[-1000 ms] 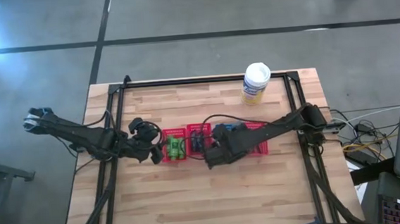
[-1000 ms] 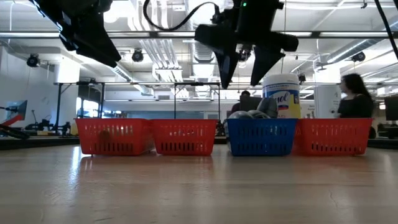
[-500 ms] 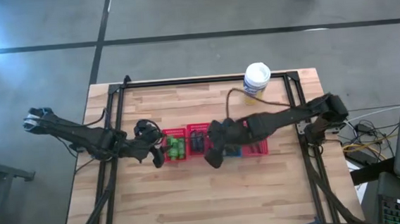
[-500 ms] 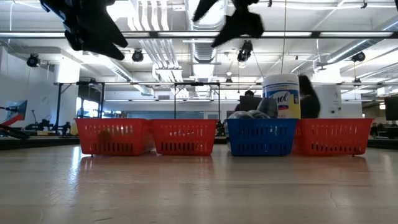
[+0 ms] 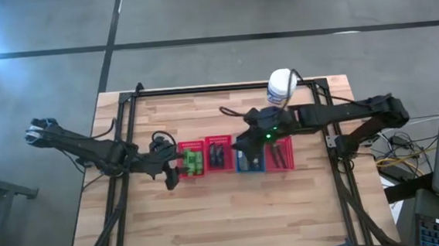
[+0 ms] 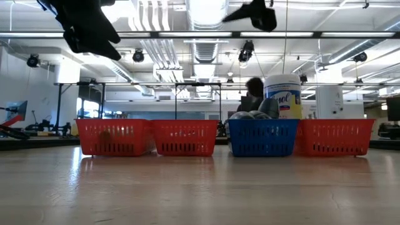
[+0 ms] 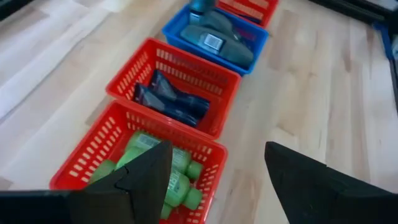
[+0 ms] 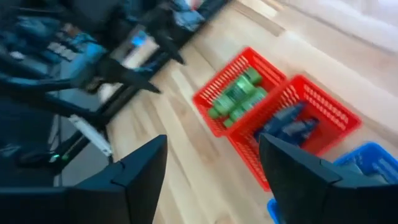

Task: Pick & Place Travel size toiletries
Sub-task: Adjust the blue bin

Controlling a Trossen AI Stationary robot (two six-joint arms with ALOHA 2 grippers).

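Note:
Four small mesh baskets stand in a row mid-table. The red basket (image 5: 193,160) holds bright green bottles (image 7: 168,180). The second red basket (image 7: 177,93) holds dark purple packets (image 7: 169,99). The blue basket (image 5: 249,162) holds grey oval tubes (image 7: 217,37). Thin black sticks (image 5: 278,156) lie in the last red basket (image 5: 281,154). My left gripper (image 7: 216,149) hangs open and empty just left of and above the green basket. My right gripper (image 8: 211,142) is open and empty, high above the blue basket (image 6: 262,137).
A large white canister (image 5: 280,88) with a yellow-blue label stands near the table's far edge, behind the baskets. A black frame (image 5: 225,87) runs round the tabletop. Bare wood (image 5: 234,215) lies between the baskets and the near edge. A person (image 6: 253,94) shows in the room beyond.
My right gripper has risen from just above the baskets' near side and drawn back toward the table's far right, now high over the blue basket; its arm has stretched out toward the right edge. My left gripper has stayed near the green basket. The baskets have not moved.

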